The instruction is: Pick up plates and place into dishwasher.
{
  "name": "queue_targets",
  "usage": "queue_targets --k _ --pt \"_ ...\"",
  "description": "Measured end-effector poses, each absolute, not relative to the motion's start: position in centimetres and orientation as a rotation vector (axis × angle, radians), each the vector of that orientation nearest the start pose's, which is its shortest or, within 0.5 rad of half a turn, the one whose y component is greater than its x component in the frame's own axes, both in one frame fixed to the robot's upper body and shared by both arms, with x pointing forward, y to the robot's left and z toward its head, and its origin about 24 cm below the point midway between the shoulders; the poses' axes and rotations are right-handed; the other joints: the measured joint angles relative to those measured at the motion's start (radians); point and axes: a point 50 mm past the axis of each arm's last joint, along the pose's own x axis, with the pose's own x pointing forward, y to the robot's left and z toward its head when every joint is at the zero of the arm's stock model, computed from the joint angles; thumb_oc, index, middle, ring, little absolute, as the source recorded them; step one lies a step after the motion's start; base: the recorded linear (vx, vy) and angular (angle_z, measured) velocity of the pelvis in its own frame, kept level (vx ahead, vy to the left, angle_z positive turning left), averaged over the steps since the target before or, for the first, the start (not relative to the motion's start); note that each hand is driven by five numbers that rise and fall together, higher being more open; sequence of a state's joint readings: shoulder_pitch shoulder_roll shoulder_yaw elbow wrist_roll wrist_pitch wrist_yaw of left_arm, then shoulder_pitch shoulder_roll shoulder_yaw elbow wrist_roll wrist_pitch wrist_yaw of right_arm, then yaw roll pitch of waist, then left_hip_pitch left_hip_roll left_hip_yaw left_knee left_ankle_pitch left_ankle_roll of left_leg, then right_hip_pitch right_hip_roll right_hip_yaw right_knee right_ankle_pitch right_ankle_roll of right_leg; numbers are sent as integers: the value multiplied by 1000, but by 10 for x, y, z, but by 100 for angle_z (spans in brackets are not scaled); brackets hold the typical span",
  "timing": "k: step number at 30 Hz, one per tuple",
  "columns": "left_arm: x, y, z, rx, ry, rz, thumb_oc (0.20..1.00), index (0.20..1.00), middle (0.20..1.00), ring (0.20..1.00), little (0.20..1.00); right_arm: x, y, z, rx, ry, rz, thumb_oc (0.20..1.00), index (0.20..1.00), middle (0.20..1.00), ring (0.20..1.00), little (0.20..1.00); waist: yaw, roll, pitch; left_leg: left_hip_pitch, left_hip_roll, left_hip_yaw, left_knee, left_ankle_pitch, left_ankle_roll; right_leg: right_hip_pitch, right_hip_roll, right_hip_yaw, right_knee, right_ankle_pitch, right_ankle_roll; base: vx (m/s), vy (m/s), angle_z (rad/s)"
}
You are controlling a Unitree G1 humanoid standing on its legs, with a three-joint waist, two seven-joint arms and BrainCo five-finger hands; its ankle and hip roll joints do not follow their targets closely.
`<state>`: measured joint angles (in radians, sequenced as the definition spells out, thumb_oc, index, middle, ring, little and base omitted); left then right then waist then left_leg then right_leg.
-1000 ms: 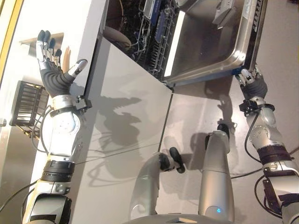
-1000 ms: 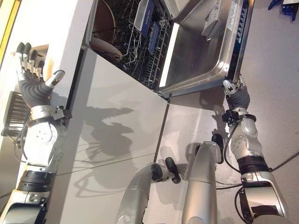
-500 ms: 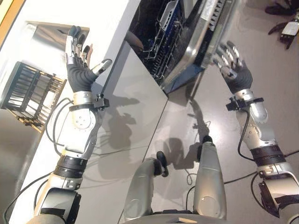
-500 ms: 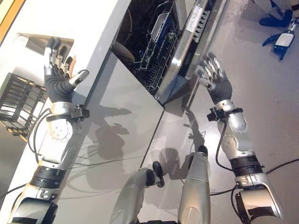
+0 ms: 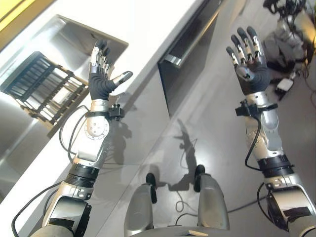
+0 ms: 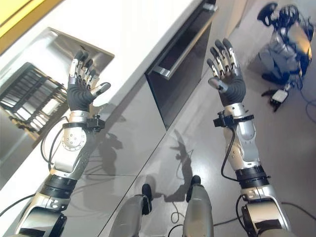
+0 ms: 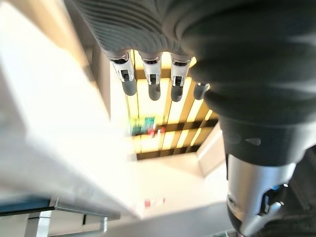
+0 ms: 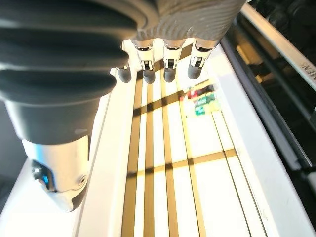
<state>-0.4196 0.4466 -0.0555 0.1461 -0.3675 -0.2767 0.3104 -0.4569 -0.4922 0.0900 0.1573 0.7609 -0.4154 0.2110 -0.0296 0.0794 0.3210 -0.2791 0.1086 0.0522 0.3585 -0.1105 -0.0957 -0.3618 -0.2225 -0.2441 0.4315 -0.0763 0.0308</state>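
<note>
Left eye view: both arms are raised with the palms lifted away from the work. The left hand [image 5: 102,79] is held above the white tabletop [image 5: 148,34], its fingers straight and spread, the thumb out to the side, nothing held. The right hand [image 5: 251,61] is held up over the grey floor [image 5: 217,128], fingers likewise straight and apart, nothing held. Between the two hands the dishwasher [image 5: 190,61] is seen as a dark front panel with a silver bar handle [image 5: 190,42], set under the tabletop's edge; the door appears closed. A black wire dish rack [image 5: 42,91] stands in a sunken steel sink [image 5: 74,37], just to the left of the left hand.

No plate can be made out on the tabletop, in the rack or in either hand, so it cannot be told where the plates are.

For the step to be done well, a plate would first need to be located, probably near the rack or sink. The left hand would best be lowered toward it with fingers kept open until the rim is reached. The door would likely need to be pulled down by the handle with the right hand beforehand.
</note>
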Motion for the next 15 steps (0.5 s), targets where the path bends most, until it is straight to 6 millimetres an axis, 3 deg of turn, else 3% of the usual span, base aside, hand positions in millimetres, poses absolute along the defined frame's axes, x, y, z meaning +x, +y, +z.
queue_targets --k 2,6,15 --pt "312 226 162 3 -504 236 1000 1000 1000 1000 1000 308 -203 181 216 -660 300 1000 1000 1000 1000 1000 19 -19 -15 25 -2 2 -19 1 3 41 1 -2 -47 19 12 120 -30 10" --pt "307 228 154 15 -477 220 1000 1000 1000 1000 1000 303 -199 171 199 -638 304 1000 1000 1000 1000 1000 27 -57 -60 66 -8 3 -64 11 17 125 12 0 -150 56 33 168 -14 25" --pt "286 238 121 13 -374 239 1000 1000 1000 1000 1000 296 -183 174 158 -640 396 1000 1000 1000 1000 1000 49 -101 -143 208 -27 2 -182 22 20 333 35 21 -362 102 77 146 72 13"
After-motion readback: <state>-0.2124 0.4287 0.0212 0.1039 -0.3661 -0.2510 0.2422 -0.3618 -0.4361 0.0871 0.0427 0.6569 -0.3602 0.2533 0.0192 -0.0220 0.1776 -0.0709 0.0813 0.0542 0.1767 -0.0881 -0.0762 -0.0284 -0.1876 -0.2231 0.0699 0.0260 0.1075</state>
